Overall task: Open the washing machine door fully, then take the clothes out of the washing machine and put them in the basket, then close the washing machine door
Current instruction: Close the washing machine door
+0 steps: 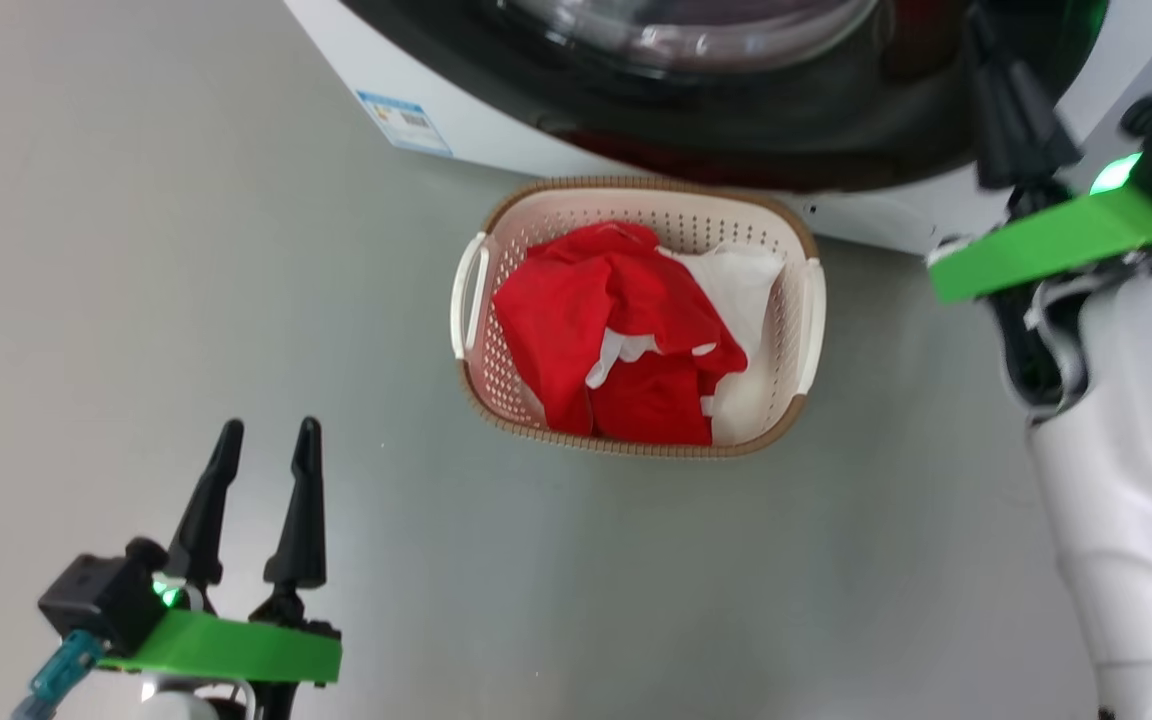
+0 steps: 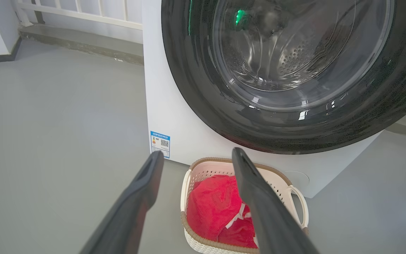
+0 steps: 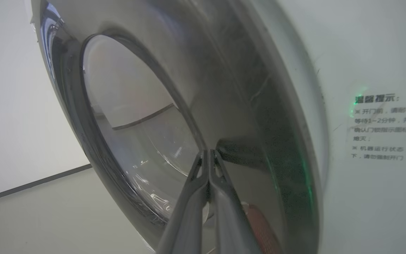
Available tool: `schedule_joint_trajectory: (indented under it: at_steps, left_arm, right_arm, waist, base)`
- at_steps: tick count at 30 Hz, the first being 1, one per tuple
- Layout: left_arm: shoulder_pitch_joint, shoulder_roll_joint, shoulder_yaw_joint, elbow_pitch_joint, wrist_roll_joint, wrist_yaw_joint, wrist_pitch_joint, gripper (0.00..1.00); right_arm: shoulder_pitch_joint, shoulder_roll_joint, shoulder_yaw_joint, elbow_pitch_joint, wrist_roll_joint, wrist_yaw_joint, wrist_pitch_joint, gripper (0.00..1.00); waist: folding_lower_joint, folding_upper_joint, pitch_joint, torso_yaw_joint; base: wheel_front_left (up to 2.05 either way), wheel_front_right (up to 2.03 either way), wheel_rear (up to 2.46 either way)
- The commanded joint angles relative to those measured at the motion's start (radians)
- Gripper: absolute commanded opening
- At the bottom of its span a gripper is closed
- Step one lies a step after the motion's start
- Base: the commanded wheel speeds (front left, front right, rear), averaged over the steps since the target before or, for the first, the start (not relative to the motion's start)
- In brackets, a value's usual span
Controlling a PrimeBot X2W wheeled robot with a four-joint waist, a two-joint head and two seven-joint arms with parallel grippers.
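Clothes (image 1: pixel 616 330) lie heaped in the basket (image 1: pixel 636 448), parked on the floor (image 1: pixel 186 250) just below the washing machine door (image 2: pixel 196 88), so unloading looks done. The right gripper (image 3: pixel 208 152), fingers pressed together into one blunt tip, meets the door's glossy face, seemingly to push it home; the left gripper (image 1: pixel 269 425) hangs spread and empty, well clear.

Grey floor (image 1: pixel 186 300) carries basket (image 1: pixel 636 190) and washing machine (image 1: pixel 496 130), basket just beside machine front.

The clothes (image 1: pixel 576 320) hide most of the bottom of the basket (image 1: pixel 636 184).
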Motion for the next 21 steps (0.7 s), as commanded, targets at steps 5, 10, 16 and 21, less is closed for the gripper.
schedule_joint_trajectory:
  at_steps: [5, 10, 16, 21]
  left_arm:
    - [-0.049, 0.019, 0.019, -0.026, -0.021, -0.003, -0.012, 1.0]
    - [-0.077, 0.018, 0.013, -0.031, -0.03, -0.003, -0.012, 1.0]
    - [-0.089, 0.017, 0.017, -0.03, -0.034, -0.003, -0.012, 1.0]
    - [-0.085, 0.018, 0.023, -0.018, -0.029, -0.003, -0.012, 1.0]
  right_arm:
    - [-0.101, 0.008, -0.033, -0.016, -0.013, 0.001, -0.005, 0.0]
    - [-0.178, 0.014, -0.077, -0.02, -0.037, 0.001, -0.005, 0.0]
    - [-0.193, 0.035, -0.083, -0.037, -0.062, 0.001, -0.005, 0.0]
    - [-0.132, 0.033, -0.022, -0.023, -0.065, 0.001, -0.005, 0.02]
  waist:
    - [0.0, -0.0001, 0.071, 0.018]
    - [0.0, -0.0001, 0.114, 0.027]
    - [0.0, -0.0001, 0.127, 0.026]
    - [0.0, -0.0001, 0.096, 0.012]
  base:
    - [0.0, 0.0, 0.0]
    - [0.0, 0.0, 0.0]
    - [0.0, 0.0, 0.0]
    - [0.0, 0.0, 0.0]
